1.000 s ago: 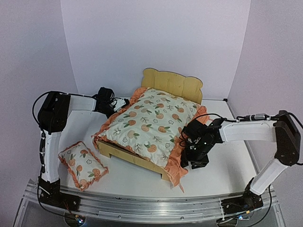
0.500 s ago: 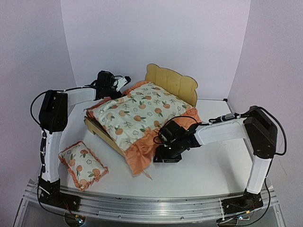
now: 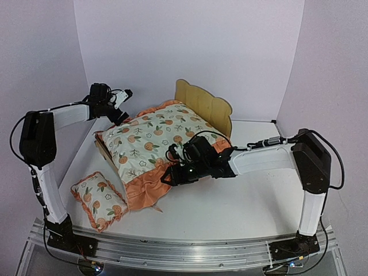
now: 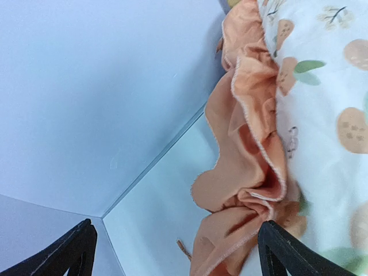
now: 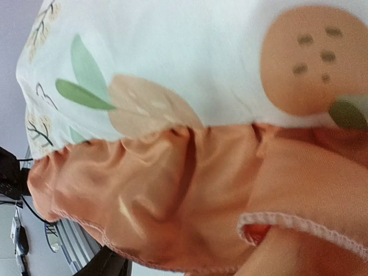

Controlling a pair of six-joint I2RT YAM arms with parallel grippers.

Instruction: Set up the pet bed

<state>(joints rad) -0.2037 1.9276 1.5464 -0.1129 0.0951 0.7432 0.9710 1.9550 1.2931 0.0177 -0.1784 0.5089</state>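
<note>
On the right gripper you can see only the tip of one jaw: the cushion just ahead fills its view and hides most of the bed.

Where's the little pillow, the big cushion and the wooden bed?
little pillow (image 3: 99, 200): top view, middle of its printed face.
big cushion (image 3: 150, 141): top view, its fruit-print top.
wooden bed (image 3: 204, 106): top view, its headboard.
</note>
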